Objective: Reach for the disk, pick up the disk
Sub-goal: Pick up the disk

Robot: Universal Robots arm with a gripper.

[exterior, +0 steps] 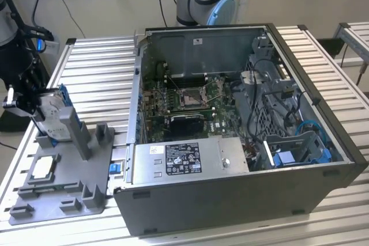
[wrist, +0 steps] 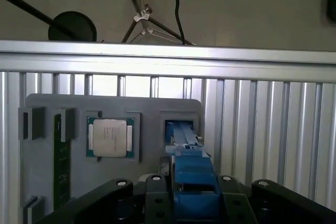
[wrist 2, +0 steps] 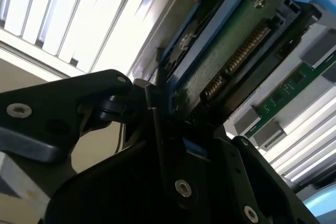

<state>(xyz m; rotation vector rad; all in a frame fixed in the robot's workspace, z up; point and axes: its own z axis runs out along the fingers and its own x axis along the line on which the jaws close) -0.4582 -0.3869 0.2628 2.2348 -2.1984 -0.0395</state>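
Black jaws up close: the gripper is pinching the disk by its blue bracket. The disk stands on edge over the grey fixture tray on the slatted counter, at the exterior view's left, with the open computer case beside the tray.

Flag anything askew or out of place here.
Only the disk stands out: it is on edge and tilted over the tray, clamped in the claw. The chip lies square in its recess.
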